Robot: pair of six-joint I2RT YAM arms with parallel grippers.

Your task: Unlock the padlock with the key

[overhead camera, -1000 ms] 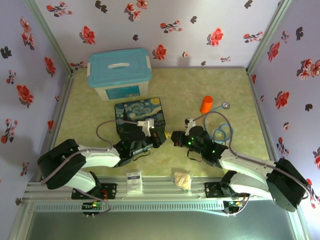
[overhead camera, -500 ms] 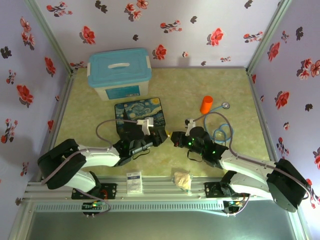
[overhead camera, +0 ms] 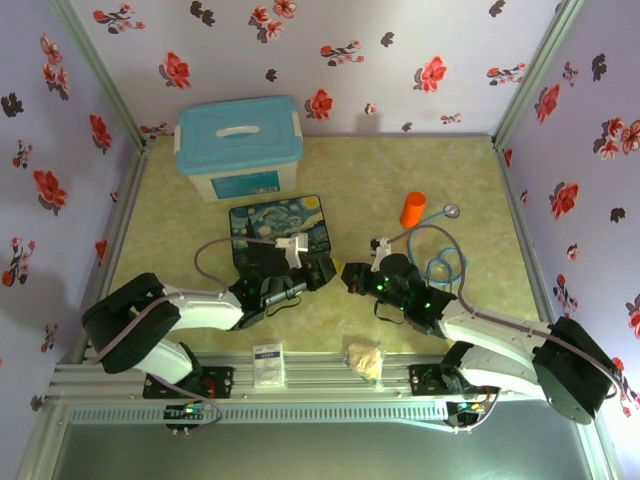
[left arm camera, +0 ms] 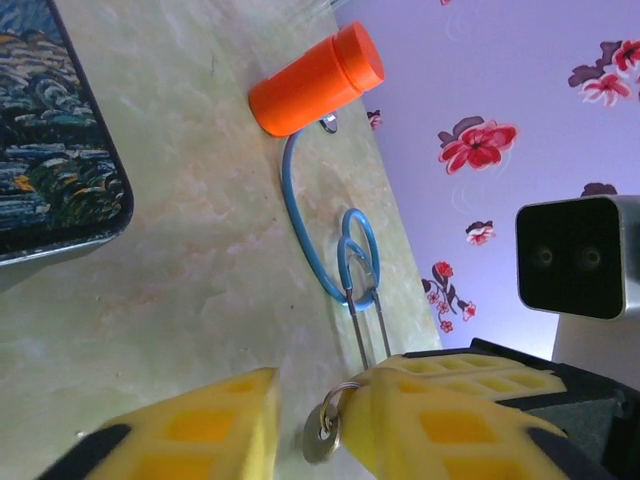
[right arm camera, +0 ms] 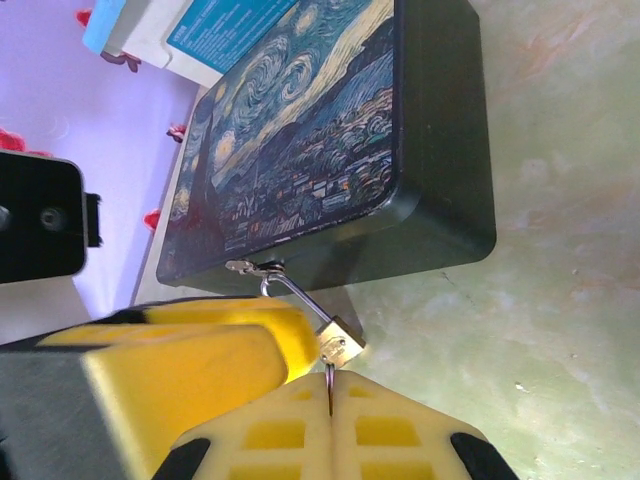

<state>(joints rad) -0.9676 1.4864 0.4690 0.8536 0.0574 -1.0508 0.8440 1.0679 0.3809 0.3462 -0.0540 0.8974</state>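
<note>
The padlock [right arm camera: 342,346], a small brass body, hangs by its thin silver shackle from the hasp of the dark painted box [right arm camera: 330,150]. My right gripper [right arm camera: 330,392] is shut on the key [right arm camera: 330,380], a thin dark sliver between the pads that runs up into the padlock's underside. My left gripper [left arm camera: 315,430] stands open. A small silver ring with a round metal piece [left arm camera: 322,440] sits in its gap, against the right-hand pad. One yellow left finger [right arm camera: 220,340] lies beside the padlock. In the top view both grippers [overhead camera: 322,270] [overhead camera: 350,276] meet at the box's front right corner [overhead camera: 320,250].
An orange cylinder [overhead camera: 413,209] and a coiled blue cable [overhead camera: 445,262] lie right of the grippers. A blue-lidded white bin [overhead camera: 240,145] stands behind the box. A white card [overhead camera: 267,365] and a crumpled scrap [overhead camera: 365,358] rest on the front rail.
My left gripper's jaws have parted from shut to open. The right gripper has stayed shut on the key, and both arms have barely moved.
</note>
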